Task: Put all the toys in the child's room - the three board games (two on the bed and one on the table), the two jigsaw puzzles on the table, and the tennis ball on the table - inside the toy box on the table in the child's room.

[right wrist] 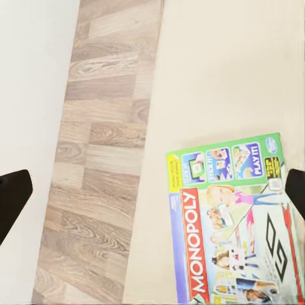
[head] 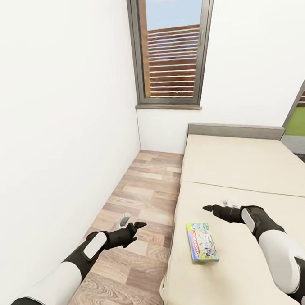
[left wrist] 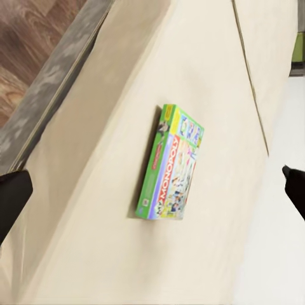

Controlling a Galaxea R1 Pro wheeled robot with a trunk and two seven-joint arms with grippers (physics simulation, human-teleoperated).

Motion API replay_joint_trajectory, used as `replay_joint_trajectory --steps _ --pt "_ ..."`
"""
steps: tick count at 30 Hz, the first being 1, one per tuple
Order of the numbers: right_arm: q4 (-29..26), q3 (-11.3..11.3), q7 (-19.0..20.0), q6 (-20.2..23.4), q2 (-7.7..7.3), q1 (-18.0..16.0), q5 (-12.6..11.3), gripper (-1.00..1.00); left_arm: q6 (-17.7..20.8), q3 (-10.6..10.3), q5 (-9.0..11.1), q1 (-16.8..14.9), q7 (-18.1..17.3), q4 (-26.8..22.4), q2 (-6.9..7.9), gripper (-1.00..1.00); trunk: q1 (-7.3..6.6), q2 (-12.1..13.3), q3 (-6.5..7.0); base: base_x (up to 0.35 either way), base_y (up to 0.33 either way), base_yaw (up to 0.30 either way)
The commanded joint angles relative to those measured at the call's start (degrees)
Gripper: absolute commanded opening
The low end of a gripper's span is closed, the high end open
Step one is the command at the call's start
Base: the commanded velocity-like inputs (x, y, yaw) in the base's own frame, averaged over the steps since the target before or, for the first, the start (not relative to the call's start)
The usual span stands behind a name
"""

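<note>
On the cream mattress of the bed [head: 243, 165], near its floor-side edge, lies the flat green-and-white Monopoly game box [head: 201, 242], face up and untouched. My right gripper [head: 209, 208] hovers above the mattress just beyond it, jaws wide and empty, likely lining up a grasp. My left gripper [head: 138, 225] hangs over the wooden plank floor [head: 141, 194], apparently open too, holding nothing.
</note>
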Motion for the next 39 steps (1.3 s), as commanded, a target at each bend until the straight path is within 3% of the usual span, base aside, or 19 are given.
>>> replay_joint_trajectory --steps 1,5,17,24,39 --pt "-0.05 -0.46 0.49 0.28 -0.35 -0.05 0.52 1.00 0.04 -0.27 0.14 -0.05 -0.15 0.01 0.05 1.00 0.23 -0.45 -0.14 0.000 0.000 0.000" --pt "0.01 -0.47 0.47 0.35 -1.43 -0.03 0.09 1.00 -0.02 -0.23 0.14 -0.05 -0.10 0.01 0.05 1.00 1.10 -2.05 -0.49 0.000 0.000 0.000" --pt "0.17 -0.36 0.38 0.98 -1.41 -0.03 0.18 1.00 -1.04 -0.30 0.16 -0.05 0.00 0.01 -0.04 1.00 3.74 -6.86 -1.52 0.000 0.000 0.000" --pt "0.17 -0.47 0.27 6.51 -1.71 -0.03 -0.12 1.00 -1.10 -0.30 0.16 -0.05 0.00 0.01 -0.04 1.00 5.28 -9.67 -2.13 0.000 0.000 0.000" --pt "0.10 -0.48 0.27 7.53 -1.75 -0.03 -0.18 1.00 -1.10 -0.37 0.16 -0.05 0.09 0.01 -0.04 1.00 8.57 -15.69 -3.42 0.000 0.000 0.000"
